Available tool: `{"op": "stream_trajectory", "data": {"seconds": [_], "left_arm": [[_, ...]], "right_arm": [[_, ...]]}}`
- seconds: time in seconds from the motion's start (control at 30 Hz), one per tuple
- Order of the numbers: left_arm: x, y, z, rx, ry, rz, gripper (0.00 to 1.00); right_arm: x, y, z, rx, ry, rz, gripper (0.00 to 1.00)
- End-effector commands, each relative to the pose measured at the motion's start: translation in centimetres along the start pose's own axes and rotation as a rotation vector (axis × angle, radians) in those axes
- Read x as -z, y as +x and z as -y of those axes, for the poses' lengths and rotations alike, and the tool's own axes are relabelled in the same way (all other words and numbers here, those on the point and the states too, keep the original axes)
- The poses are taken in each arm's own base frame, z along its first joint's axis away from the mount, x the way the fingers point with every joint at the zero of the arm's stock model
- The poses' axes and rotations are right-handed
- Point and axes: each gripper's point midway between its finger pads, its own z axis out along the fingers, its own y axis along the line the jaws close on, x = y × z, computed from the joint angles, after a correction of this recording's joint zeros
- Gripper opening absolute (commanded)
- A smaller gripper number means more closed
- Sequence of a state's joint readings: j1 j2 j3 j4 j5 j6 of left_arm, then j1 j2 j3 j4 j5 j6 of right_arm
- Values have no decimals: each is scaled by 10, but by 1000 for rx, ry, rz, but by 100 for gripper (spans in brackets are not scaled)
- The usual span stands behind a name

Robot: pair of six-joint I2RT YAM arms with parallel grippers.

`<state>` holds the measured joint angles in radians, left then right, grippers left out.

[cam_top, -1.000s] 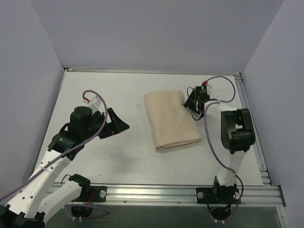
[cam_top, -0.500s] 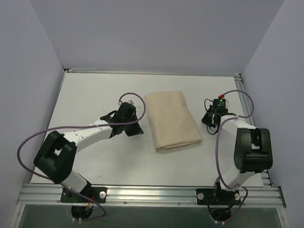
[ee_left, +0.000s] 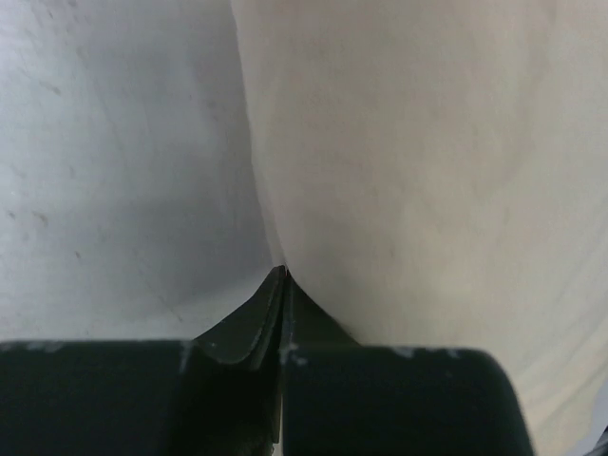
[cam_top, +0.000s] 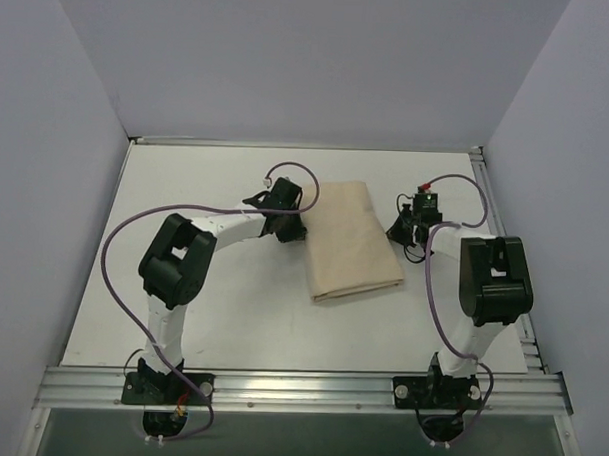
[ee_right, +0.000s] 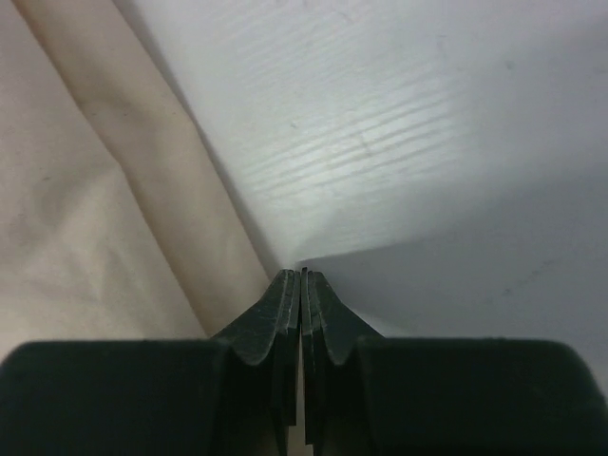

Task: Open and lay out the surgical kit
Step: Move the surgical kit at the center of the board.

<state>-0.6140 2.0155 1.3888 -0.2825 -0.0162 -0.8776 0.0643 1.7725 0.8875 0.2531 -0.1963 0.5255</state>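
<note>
The surgical kit is a folded beige cloth wrap point(cam_top: 346, 239) lying shut in the middle of the white table point(cam_top: 212, 305). My left gripper point(cam_top: 296, 231) lies low at the wrap's left edge. In the left wrist view its jaws are shut and the left gripper point(ee_left: 282, 273) tips touch the cloth point(ee_left: 427, 142) edge; no cloth shows between them. My right gripper point(cam_top: 394, 233) sits at the wrap's right edge. In the right wrist view the right gripper point(ee_right: 302, 274) is shut, its tips on the table just beside the cloth point(ee_right: 76, 209) fold. What is inside the wrap is hidden.
Pale walls close in the table on the left, back and right. An aluminium rail point(cam_top: 309, 386) runs along the near edge, and another rail point(cam_top: 499, 245) runs down the right side. Purple cables point(cam_top: 124, 247) loop off both arms.
The left arm has swung from the table's left side across to the wrap's left edge. The right gripper has shifted along the wrap's right side. The left gripper went from open to shut.
</note>
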Motion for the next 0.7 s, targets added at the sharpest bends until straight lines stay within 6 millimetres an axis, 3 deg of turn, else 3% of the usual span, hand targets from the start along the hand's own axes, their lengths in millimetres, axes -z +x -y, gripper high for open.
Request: {"op": "stream_trajectory", "data": {"seconds": [0.0,0.17,0.33,0.37,0.5,0.67], "left_arm": [[-6,-36,5,-11,10,31,2],[8,-73,-16,12,-14,99,2],[28,-105,-18,-45,24,152,2],[30,-111,-8,-54,52,153,2],[6,-95,8,-53,126,58,2],[-12,-91,22,-30,177,15,2]], "right_arm": [[-9,21,-11,21,-18,-85,0],[-12,16,-17,19,-40,-81,0],[-6,12,-39,29,-123,-83,0],[-5,14,-43,28,-136,-90,0],[-2,21,-53,4,-164,-90,0],[-2,33,-62,-11,-193,-110,0]]}}
